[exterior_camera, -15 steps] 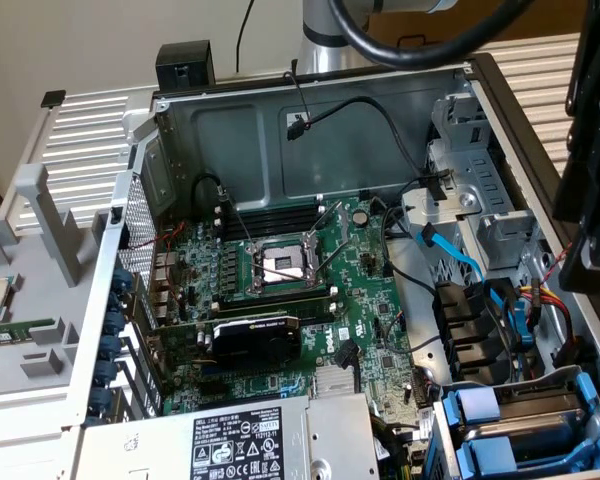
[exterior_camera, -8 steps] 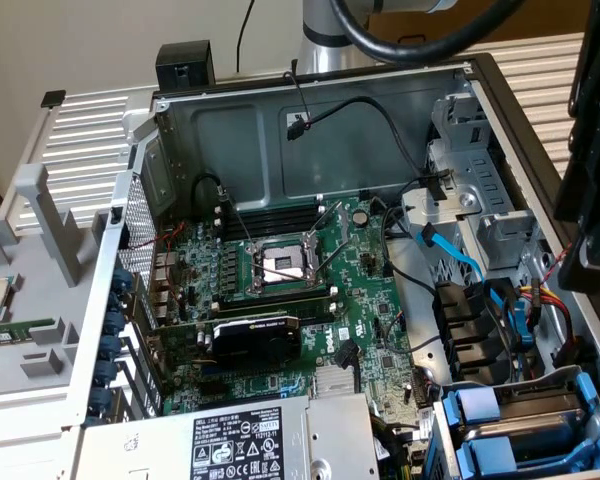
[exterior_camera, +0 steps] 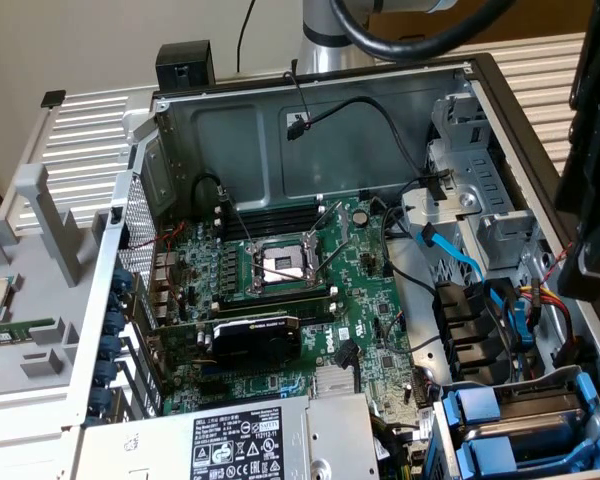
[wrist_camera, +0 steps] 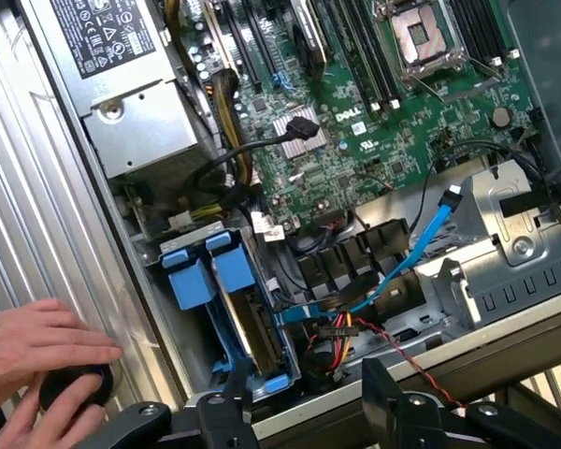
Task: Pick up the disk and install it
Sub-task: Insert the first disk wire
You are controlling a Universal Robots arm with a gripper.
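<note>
**Evidently seated, claw (wrist_camera: pixel 304 383) empty**

The claw stands spread wide with nothing between its fingers. The disk (wrist_camera: pixel 254 323) sits edge-on just ahead of one fingertip, apparently slotted down into the case (its label is hidden). The install step looks done. Any further move calls for keeping clear of the cables (wrist_camera: pixel 341 327) ahead of the other finger.

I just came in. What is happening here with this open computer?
A robot arm works on an open computer case. Its gripper hangs open and holds nothing. Near it, the disk in its blue frame sits slotted in the case, beside a second blue tray. A person's hand rests on a black round object beside the case.
</note>
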